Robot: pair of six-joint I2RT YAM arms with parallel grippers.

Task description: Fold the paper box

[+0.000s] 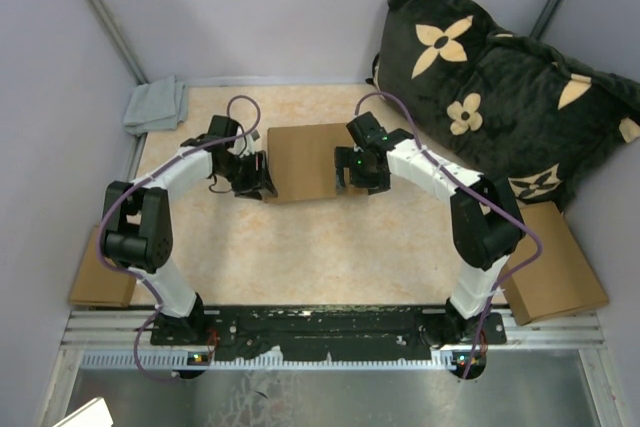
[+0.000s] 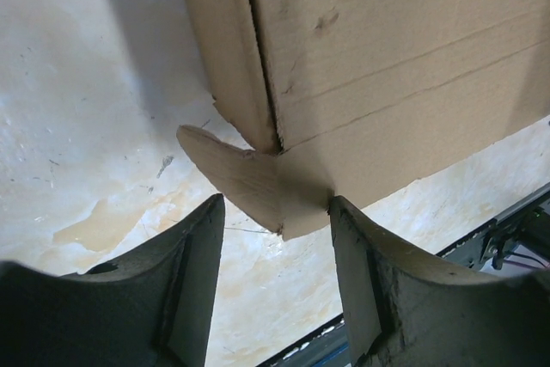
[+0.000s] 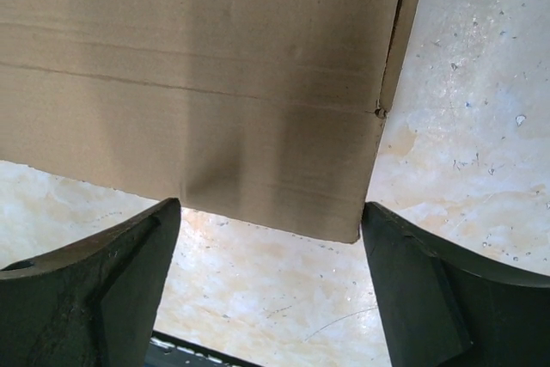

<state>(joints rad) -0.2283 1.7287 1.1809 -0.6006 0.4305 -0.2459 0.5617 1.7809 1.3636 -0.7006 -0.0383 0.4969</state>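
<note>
Your hands flank the box point(image 1: 305, 162), open, empty.
Left hand point(image 2: 277, 212) straddles its loose tab point(image 2: 245, 174), ready to tuck; right hand point(image 3: 271, 217) brackets a corner.

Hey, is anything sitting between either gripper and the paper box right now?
Nothing visible. The left gripper and the right gripper are both open, right at the near corners of the paper box.

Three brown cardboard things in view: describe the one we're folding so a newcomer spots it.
On the pale table, look at the far middle, between the left hand and the right hand: the paper box lies there. The other box and the cardboard piece sit at the right and left edges.
</note>
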